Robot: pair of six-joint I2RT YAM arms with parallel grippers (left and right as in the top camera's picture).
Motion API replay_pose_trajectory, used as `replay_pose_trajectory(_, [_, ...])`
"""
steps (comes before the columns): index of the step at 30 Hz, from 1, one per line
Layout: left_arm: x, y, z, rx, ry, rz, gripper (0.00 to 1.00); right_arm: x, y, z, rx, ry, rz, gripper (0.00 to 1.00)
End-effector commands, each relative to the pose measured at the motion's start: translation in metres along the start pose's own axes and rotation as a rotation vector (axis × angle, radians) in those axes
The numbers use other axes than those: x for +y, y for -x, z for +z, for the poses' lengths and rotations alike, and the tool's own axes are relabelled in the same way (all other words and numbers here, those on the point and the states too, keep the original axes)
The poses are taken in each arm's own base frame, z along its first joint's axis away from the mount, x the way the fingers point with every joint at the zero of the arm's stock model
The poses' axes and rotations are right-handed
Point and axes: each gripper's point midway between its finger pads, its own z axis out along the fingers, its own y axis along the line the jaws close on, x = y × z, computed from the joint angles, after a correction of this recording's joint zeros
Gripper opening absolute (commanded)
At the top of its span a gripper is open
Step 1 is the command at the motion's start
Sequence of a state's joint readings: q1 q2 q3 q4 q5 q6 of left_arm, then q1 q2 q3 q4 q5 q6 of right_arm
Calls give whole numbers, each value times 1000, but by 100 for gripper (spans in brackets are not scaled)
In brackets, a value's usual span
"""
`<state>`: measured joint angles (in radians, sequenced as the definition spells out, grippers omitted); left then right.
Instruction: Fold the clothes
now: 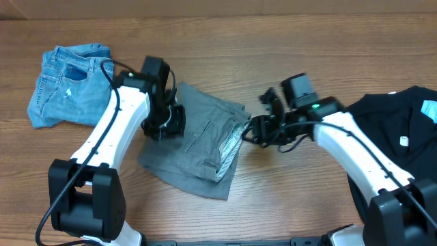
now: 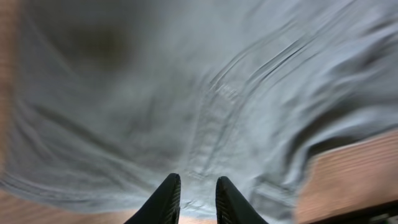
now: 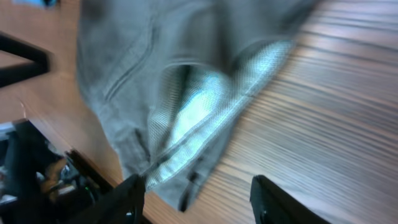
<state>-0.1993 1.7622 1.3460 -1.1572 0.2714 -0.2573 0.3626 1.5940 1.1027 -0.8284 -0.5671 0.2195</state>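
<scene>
The grey-khaki shorts [image 1: 194, 143] lie folded in the middle of the table, with the pale inner lining showing at their right edge. My left gripper [image 1: 164, 124] is low over their left part; in the left wrist view its fingers [image 2: 198, 198] are a little apart over the grey cloth [image 2: 205, 93], with nothing between them. My right gripper [image 1: 254, 131] is at the shorts' right edge. It is about half open [image 3: 199, 202], with the lined waistband edge [image 3: 199, 118] just ahead of the fingers. The light-blue denim shorts [image 1: 68, 85] lie folded at the far left. The black top [image 1: 389, 130] lies at the right.
The wooden table [image 1: 287, 184] shows bare grain between the shorts and the black top. A white tag [image 1: 404, 141] and a light-blue label [image 1: 429, 109] show on the black top. Both arm bases stand at the front edge.
</scene>
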Motion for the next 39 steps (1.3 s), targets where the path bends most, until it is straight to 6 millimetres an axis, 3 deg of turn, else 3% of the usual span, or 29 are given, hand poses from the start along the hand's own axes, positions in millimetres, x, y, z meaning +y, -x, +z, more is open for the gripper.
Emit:
replay_pose_trajectory(1, [17,-26,32,80,29,5,20,3,7,16,-66,-122,93,62])
replay_pose_trajectory(6, [30,-43,64,105,35,-2,19,-5,27,52,-140,-191,181,60])
replay_pose_trajectory(8, [33,-45,70,103,36,-1,19,-11,36,68,-150,-183,209,54])
replay_pose_trajectory(9, [35,-46,72,101,39,0,19,-14,37,74,-150,-184,218,49])
replay_pose_trajectory(12, [39,-48,78,96,48,6,19,-26,38,84,-137,-202,238,10])
replay_pose_trajectory(14, [43,-51,80,101,63,6,19,-35,42,76,-149,-212,263,4])
replay_pose_trajectory(18, [53,-54,83,105,116,5,19,-64,54,43,-188,-252,324,5])
replay_pose_trajectory(20, [55,-54,83,104,125,5,19,-70,57,33,-181,-223,291,14])
replay_pose_trajectory(22, [55,-54,83,101,122,6,18,-67,55,24,-152,-154,240,34])
replay_pose_trajectory(23, [54,-53,83,99,119,6,18,-62,51,16,-125,-95,228,40])
replay_pose_trajectory(29, [35,-53,81,109,14,-1,20,-1,11,-13,18,148,179,47])
replay_pose_trajectory(32, [20,-46,72,91,-46,11,22,22,-15,-3,114,150,182,50])
replay_pose_trajectory(34, [11,-38,59,73,-74,18,23,18,-36,19,170,12,302,52])
replay_pose_trajectory(39, [6,-31,51,58,-81,24,24,28,-64,55,247,-82,292,53])
